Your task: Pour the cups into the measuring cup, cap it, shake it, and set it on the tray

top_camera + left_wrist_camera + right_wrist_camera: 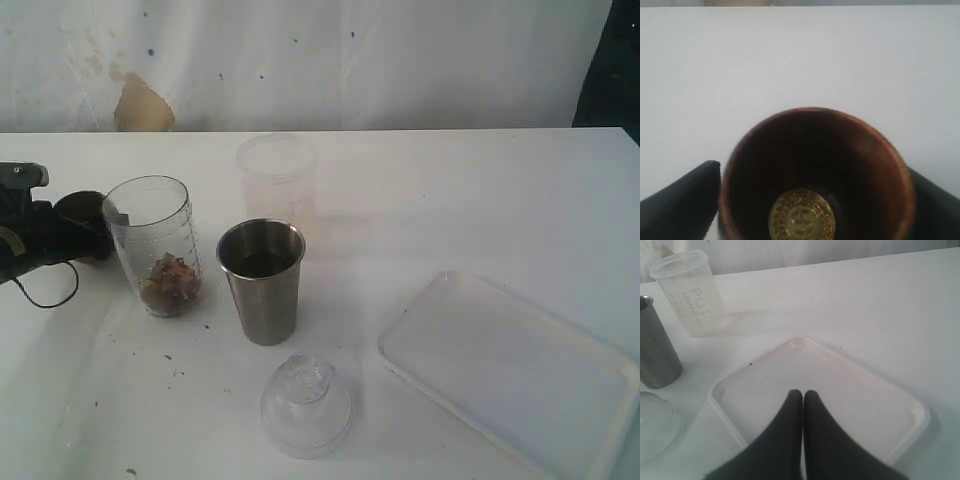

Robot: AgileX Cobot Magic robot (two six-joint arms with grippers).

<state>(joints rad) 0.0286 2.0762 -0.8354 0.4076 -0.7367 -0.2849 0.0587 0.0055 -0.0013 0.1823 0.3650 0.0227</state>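
The brown wooden cup (850,150) stands between the fingers of my left gripper (815,200), with a gold coin (801,217) at its bottom. A thin strip of table shows between one finger (685,200) and the cup wall, so the jaws are open around it. In the exterior view the wooden cup (78,207) and left gripper (85,232) are just left of the clear measuring cup (155,245), which holds brown bits. The steel tumbler (262,280) stands to its right. My right gripper (803,392) is shut and empty over the white tray (850,385).
A clear domed lid (305,405) lies in front of the steel tumbler. A frosted translucent cup (277,175) stands behind it. The tray (510,370) lies at the front right. Dark crumbs (175,370) dot the table near the measuring cup.
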